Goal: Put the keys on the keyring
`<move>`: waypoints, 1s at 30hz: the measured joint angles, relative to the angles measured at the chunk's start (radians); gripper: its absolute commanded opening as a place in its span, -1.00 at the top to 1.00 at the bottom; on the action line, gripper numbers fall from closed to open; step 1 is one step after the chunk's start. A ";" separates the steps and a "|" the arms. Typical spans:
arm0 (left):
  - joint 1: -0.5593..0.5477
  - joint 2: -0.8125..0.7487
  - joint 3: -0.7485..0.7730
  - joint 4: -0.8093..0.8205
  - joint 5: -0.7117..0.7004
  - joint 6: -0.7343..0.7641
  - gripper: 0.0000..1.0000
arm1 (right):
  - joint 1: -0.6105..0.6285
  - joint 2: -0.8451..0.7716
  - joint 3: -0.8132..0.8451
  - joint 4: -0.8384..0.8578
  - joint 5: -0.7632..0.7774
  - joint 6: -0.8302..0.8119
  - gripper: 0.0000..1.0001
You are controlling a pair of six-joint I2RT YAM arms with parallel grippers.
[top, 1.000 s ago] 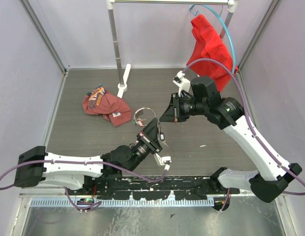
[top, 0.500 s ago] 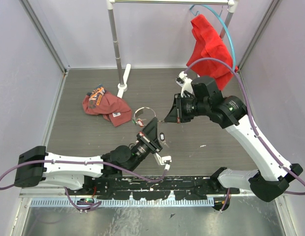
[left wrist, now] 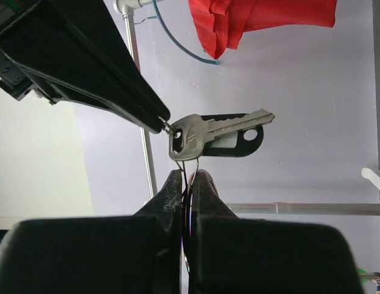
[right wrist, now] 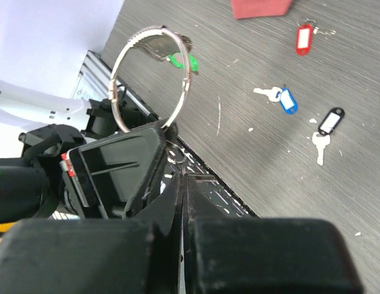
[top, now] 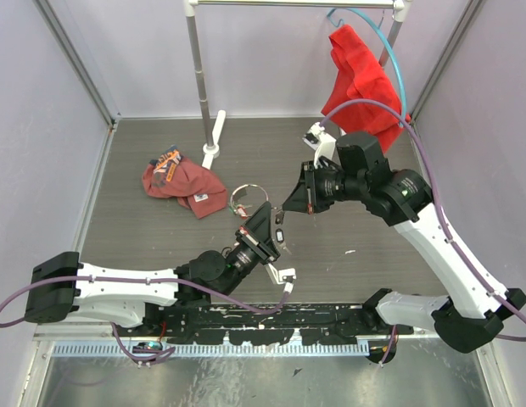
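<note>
Above the surface (top: 271, 153), the keyring (right wrist: 189, 78) was gripped in the clenched left jaws, and a black-tagged key (left wrist: 199, 136) was pinched at its small metal ring by the shut right jaws. Threading was judged in hand; next, the key's hole had to be aligned finely with the ring's split end

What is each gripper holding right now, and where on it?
The left gripper pinches the keyring at the bottom of its loop. The right gripper, shut, pinches a dark-tagged key by its small metal ring.
</note>
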 measured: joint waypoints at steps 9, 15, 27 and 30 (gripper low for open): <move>0.000 0.000 0.000 0.000 0.000 0.000 1.00 | 0.000 -0.017 -0.037 0.095 -0.103 -0.005 0.99; 0.000 0.000 0.000 0.000 0.000 0.000 1.00 | 0.000 -0.011 -0.037 0.106 -0.109 -0.003 0.99; 0.000 0.000 0.000 0.000 0.000 0.004 1.00 | 0.000 0.004 -0.037 0.097 -0.080 -0.002 0.98; 0.000 0.000 0.000 -0.001 0.000 0.004 1.00 | 0.000 0.004 -0.037 0.097 -0.077 -0.002 0.99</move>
